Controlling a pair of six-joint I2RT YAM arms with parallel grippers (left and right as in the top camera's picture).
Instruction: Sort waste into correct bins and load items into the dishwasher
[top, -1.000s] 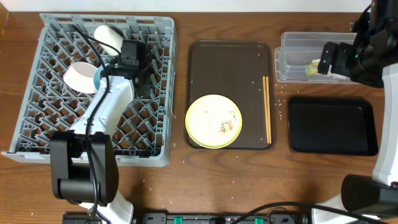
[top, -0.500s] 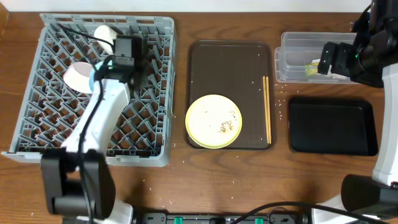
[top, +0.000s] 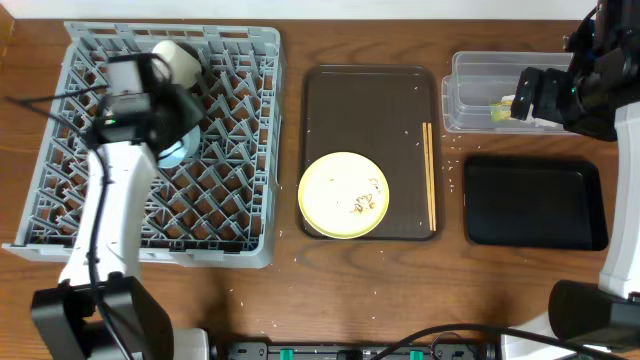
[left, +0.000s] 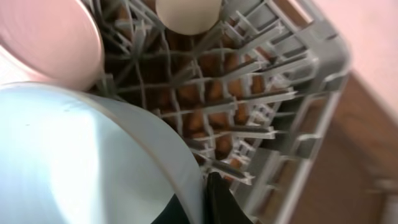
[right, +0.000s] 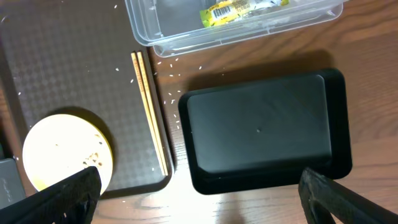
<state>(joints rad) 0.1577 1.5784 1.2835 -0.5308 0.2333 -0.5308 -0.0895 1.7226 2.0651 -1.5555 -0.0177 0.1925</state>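
Observation:
In the left wrist view a light blue bowl (left: 81, 155) fills the lower left, and my left gripper (left: 205, 199) is shut on its rim. The same view has a white bowl (left: 43, 37) and a white cup (left: 186, 12) standing in the grey dish rack (left: 298, 81). From overhead, the left gripper (top: 168, 128) is over the rack's (top: 240, 200) left half, the light blue bowl (top: 178, 152) peeking out beneath it. My right gripper (right: 199, 196) is open over the right side of the table. A yellow-green wrapper (right: 239, 9) lies in the clear tub (right: 155, 25). The pale yellow plate (top: 344, 194) holds crumbs (top: 362, 203).
The plate rests on a dark brown serving tray (top: 370, 100), with wooden chopsticks (top: 431, 175) along its right side. Rice crumbs (top: 450, 165) are scattered on the wooden table between the serving tray and the bins.
My left arm has swung left across the rack and its gripper has shut on the light blue bowl's rim. The right arm has not moved.

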